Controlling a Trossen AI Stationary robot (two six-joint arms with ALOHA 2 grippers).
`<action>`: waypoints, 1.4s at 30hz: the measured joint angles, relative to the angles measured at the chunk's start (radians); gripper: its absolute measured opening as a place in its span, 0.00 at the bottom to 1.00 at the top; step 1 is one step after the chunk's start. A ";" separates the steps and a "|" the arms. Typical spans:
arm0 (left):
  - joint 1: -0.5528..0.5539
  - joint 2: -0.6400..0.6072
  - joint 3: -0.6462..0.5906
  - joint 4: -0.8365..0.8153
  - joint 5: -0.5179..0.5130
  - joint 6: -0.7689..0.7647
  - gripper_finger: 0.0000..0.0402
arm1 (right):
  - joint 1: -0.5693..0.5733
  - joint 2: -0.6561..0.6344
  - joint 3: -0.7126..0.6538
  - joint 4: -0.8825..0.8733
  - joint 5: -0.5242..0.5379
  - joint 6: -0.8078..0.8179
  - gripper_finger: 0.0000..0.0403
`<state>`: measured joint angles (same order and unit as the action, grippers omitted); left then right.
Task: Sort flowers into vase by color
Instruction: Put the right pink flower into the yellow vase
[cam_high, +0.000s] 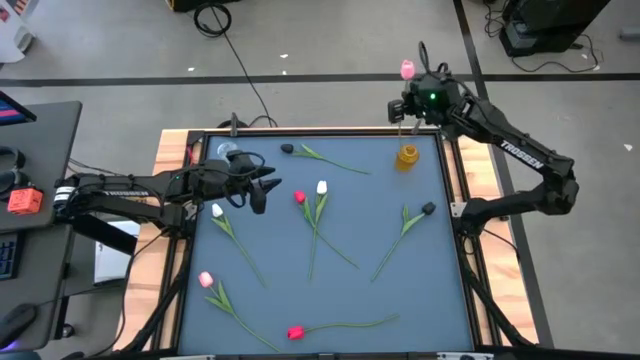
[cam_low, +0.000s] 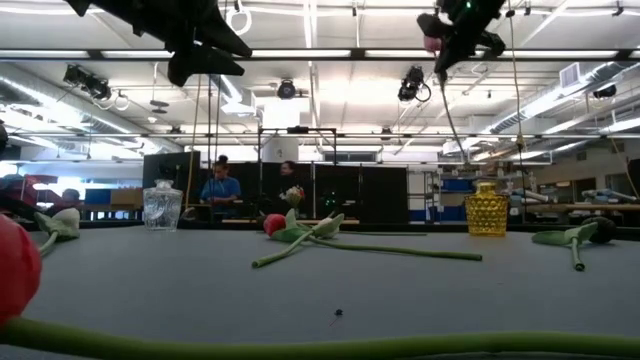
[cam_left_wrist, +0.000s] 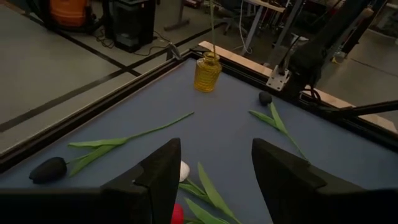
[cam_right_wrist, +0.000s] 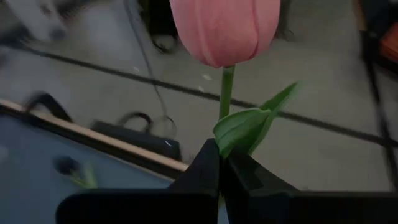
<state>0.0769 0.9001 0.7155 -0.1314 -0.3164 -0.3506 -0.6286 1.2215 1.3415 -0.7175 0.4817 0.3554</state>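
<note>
Nearest the low camera lies a red tulip (cam_low: 18, 268) with its stem running across the foreground; mid-worktop a red and a white tulip (cam_high: 321, 187) lie crossed, and dark-headed ones rest toward the far edge; the worktop (cam_high: 400, 300) is a blue-grey mat framed in pale wood. The left claw (cam_left_wrist: 214, 177) hovers over the left side, fingers spread and holding nothing. At the far right corner the right claw (cam_right_wrist: 221, 177) is clenched on the stem of a pink tulip (cam_right_wrist: 225, 28), held upright above the yellow vase (cam_high: 407, 156); a clear glass vase (cam_low: 162, 206) stands at the far left corner. The likely trouble: the long thin stem may sway and miss the narrow neck, or catch its rim and tip the light vase; a leaf may snag as well. Beyond, a workshop with ceiling lights, cables on the floor and people (cam_low: 220, 187) standing.
</note>
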 joint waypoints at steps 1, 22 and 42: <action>0.000 0.000 0.000 0.000 0.000 0.004 0.51 | 0.000 -0.005 -0.029 -0.002 -0.002 0.017 0.03; 0.001 0.000 0.000 0.000 -0.003 -0.001 0.51 | -0.089 -0.104 -0.071 0.206 -0.088 -0.071 0.03; 0.001 0.000 0.000 0.000 -0.004 -0.007 0.51 | -0.110 -0.130 -0.130 0.173 -0.133 -0.090 0.03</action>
<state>0.0776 0.9001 0.7155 -0.1314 -0.3202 -0.3578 -0.7384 1.0912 1.2110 -0.5446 0.3489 0.2657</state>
